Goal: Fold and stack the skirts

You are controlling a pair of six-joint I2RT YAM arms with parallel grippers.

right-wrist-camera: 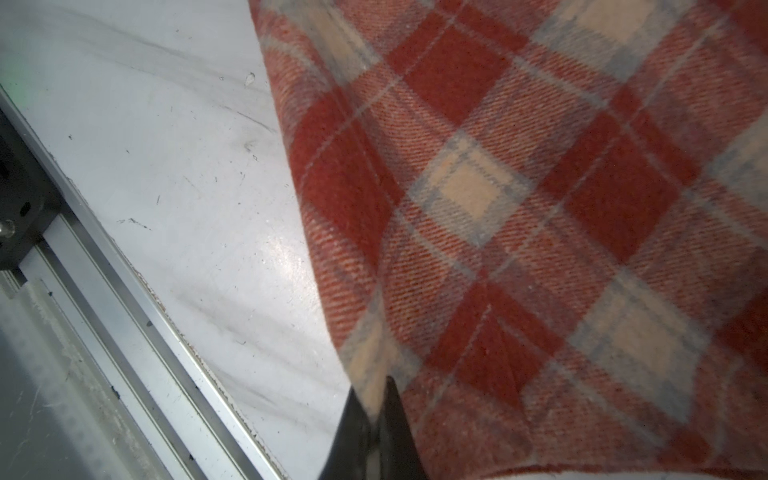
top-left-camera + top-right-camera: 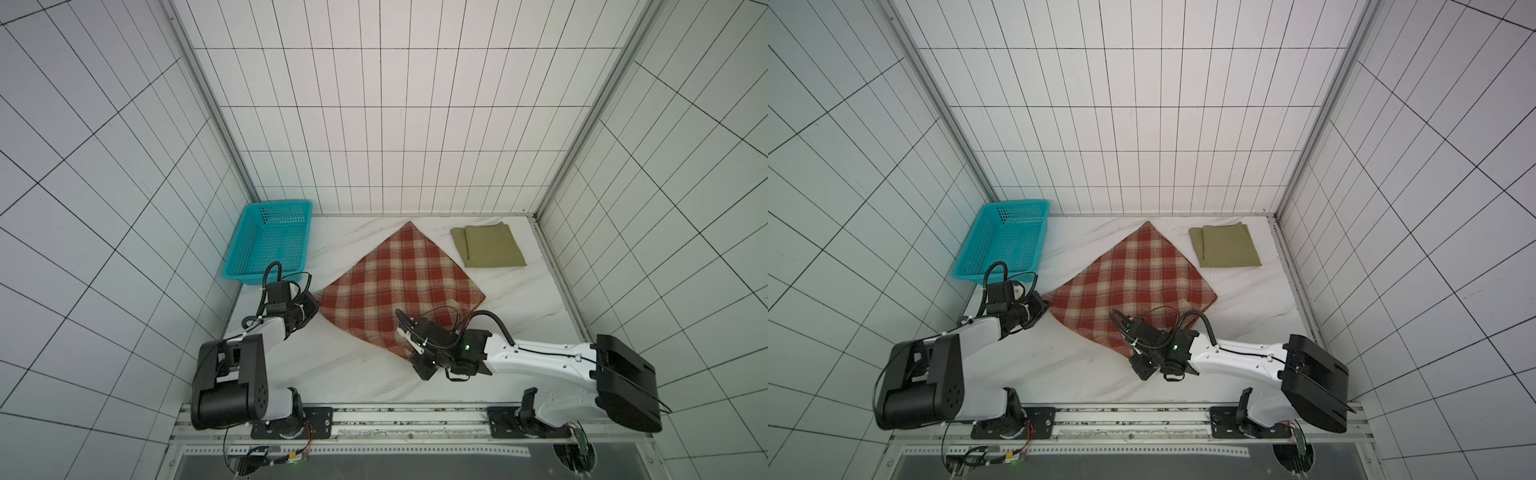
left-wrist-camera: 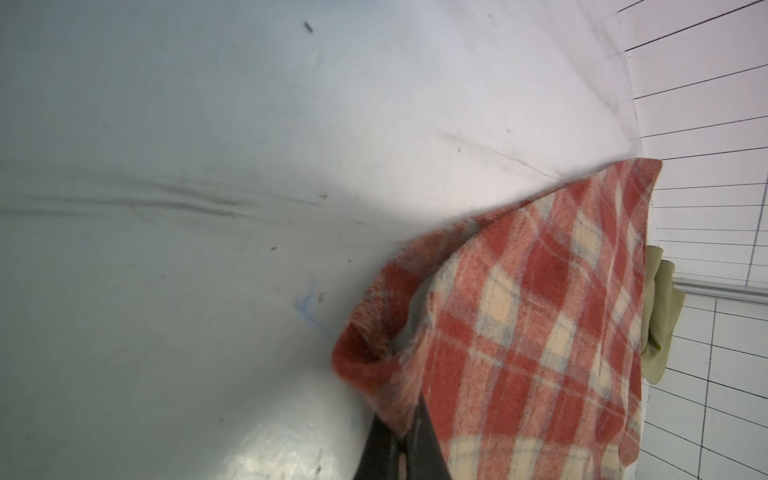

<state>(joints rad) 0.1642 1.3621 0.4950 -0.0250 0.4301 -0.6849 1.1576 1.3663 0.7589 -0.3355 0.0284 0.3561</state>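
Observation:
The red-and-cream plaid skirt (image 2: 399, 286) (image 2: 1133, 286) lies spread like a diamond on the white table in both top views. My left gripper (image 2: 312, 309) (image 2: 1045, 308) is shut on its left corner; in the left wrist view the jaws (image 3: 405, 428) pinch a bunched fold of plaid (image 3: 540, 332). My right gripper (image 2: 409, 353) (image 2: 1134, 353) is shut on the near corner, with the cloth edge (image 1: 498, 208) caught between its jaws (image 1: 372, 399). The olive-khaki skirt (image 2: 488, 247) (image 2: 1225, 247) (image 3: 660, 316) lies folded at the back right, apart from the plaid one.
A teal perforated basket (image 2: 276, 204) (image 2: 1017, 203) stands at the back left, just behind my left wrist. White tiled walls close in three sides. A metal rail (image 1: 124, 311) runs along the table's front edge. Bare marble-look table (image 2: 519, 316) lies right of the plaid skirt.

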